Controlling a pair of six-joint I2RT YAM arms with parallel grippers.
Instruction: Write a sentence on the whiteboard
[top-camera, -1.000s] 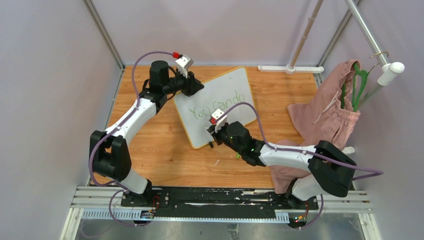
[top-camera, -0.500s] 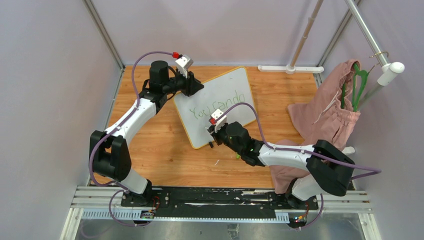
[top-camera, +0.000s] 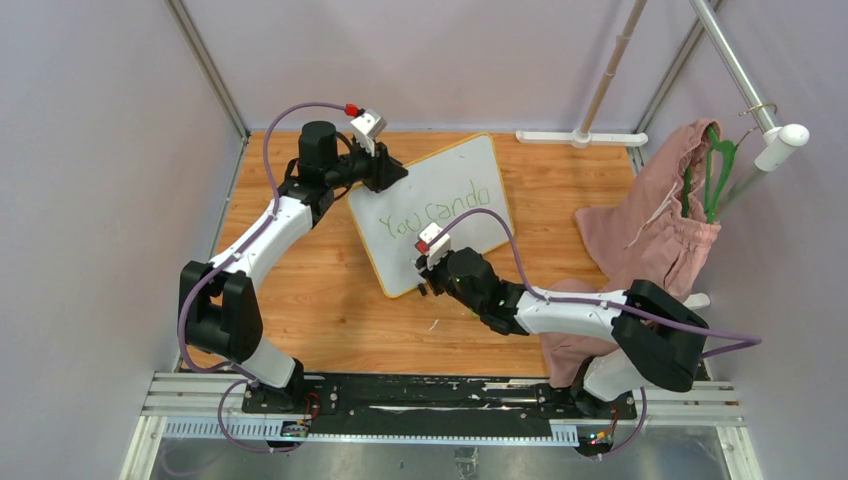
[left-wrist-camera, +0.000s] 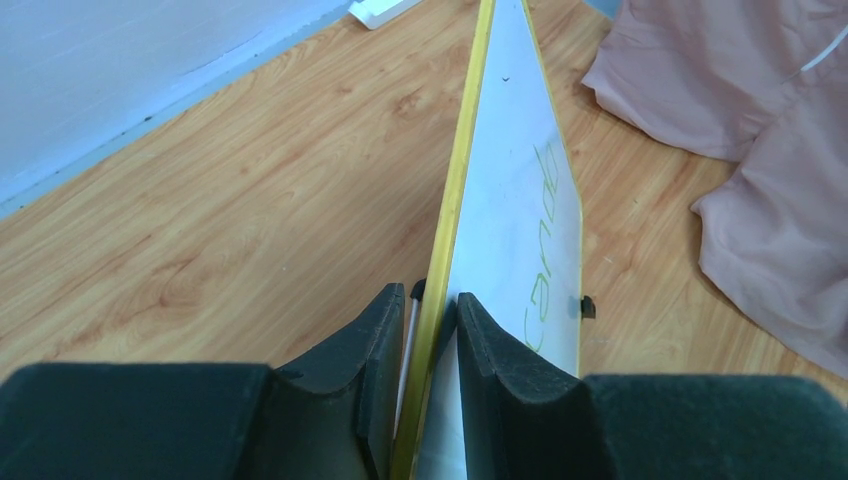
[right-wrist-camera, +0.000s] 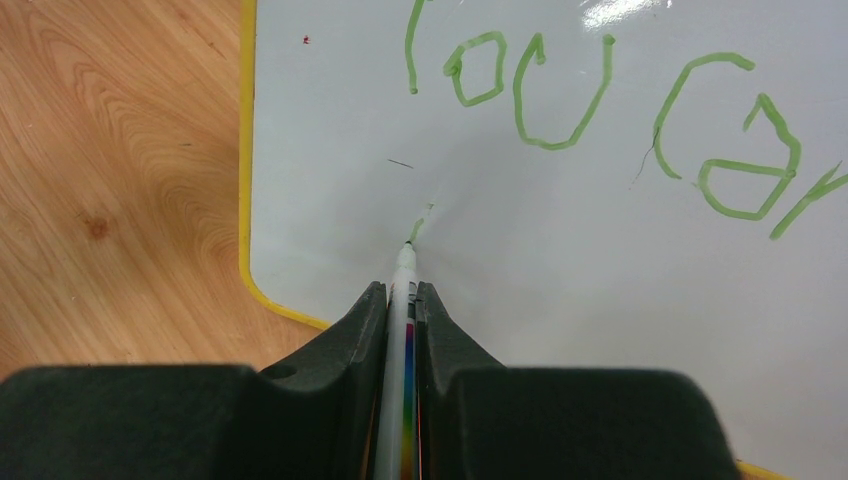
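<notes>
Whiteboard (top-camera: 455, 170) sitting skewed on desk (top-camera: 320, 300), mid-back. Left claw (left-wrist-camera: 430, 300) clenching its yellow rim at upper-left corner. Right claw (right-wrist-camera: 400, 290) gripping marker (right-wrist-camera: 404, 262), tip touching board under "You", near lower-left corner, short green tick showing there. Sentence (top-camera: 432, 214) reading "You can do", one line. Pink cloth (top-camera: 650, 225) draping at right, apart from board.
</notes>
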